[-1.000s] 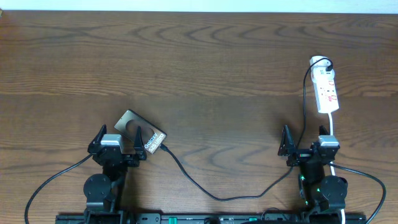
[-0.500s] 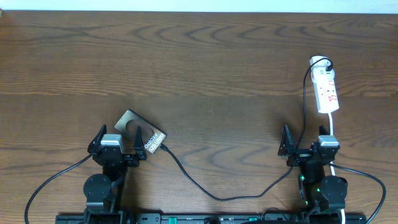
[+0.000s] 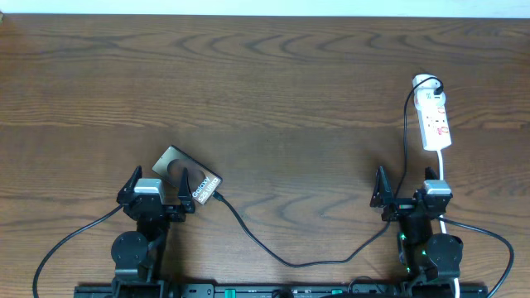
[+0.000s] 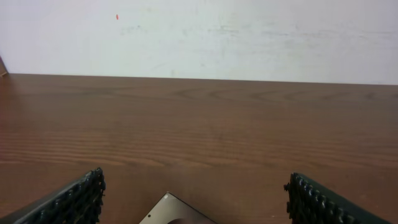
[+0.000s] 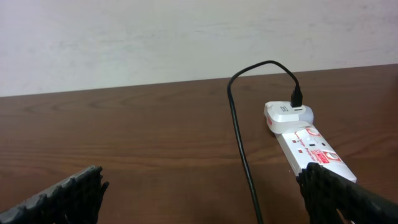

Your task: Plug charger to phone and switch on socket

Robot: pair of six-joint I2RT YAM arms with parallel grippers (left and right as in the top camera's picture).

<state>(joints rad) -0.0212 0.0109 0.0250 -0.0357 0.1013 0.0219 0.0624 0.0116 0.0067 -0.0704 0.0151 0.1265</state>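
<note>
charger [image 3: 290, 263] touching phone [image 3: 172, 161] shows only overhead; left and right jaws spread, empty.

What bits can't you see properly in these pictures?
Overhead view: where the thin black charger cable meets the flat silver-grey phone, the tip is too small to tell if it's plugged in.
Left wrist view: the bottom edge cuts off the phone; only a corner shows.
Right wrist view: a finger of the right gripper hides the near end of the white power strip; switch positions are too small.
</note>
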